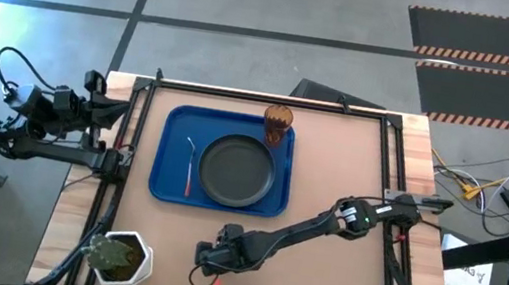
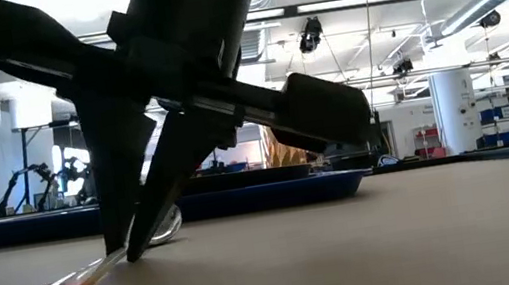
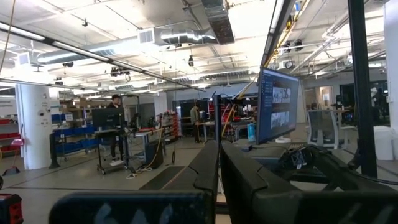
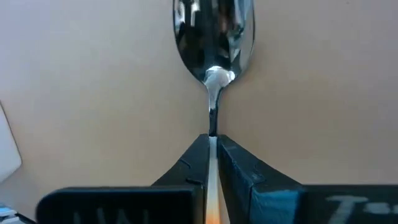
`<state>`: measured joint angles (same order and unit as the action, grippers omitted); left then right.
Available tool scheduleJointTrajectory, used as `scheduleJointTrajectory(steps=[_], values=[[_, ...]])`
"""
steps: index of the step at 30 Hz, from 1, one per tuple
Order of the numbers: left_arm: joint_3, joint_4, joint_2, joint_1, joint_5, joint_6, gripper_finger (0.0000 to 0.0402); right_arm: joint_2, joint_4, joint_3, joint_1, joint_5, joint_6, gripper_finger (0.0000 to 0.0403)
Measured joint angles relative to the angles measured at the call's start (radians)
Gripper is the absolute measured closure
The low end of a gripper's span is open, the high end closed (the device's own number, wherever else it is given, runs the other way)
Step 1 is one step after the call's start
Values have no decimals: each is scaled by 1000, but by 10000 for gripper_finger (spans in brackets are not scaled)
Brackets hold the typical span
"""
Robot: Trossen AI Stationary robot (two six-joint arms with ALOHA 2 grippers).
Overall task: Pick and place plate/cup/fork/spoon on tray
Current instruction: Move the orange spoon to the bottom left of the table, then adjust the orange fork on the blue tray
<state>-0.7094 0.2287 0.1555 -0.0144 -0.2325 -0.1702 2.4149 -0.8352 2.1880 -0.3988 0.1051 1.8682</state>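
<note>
- A brown table (image 1: 331, 174) is seen from above, with a blue tray (image 1: 172, 151) lying on its far half
- A dark round plate (image 1: 237, 170) is set on the tray, and an amber ribbed cup (image 1: 278, 123) stands upright at the tray's far right corner
- The fork (image 1: 190, 165), orange-handled, is laid on the tray just left of the plate
- The right gripper (image 4: 212, 146) is lowered to the table near the front edge, its fingers pressed together on the neck of the spoon (image 4: 214, 34)
- The spoon is seen lying on the bare table, off the tray, orange handle end at the front
- The left gripper (image 3: 217, 180) is parked off the table's left side, fingers closed on nothing
- A white pot with a green plant (image 1: 121, 256) is placed at the front left corner
</note>
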Motion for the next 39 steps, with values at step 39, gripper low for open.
scheduleJointTrajectory(steps=[39], values=[[-19,337,365,0,-31,261,402,-755,-381,0,194,779,-1325,391]])
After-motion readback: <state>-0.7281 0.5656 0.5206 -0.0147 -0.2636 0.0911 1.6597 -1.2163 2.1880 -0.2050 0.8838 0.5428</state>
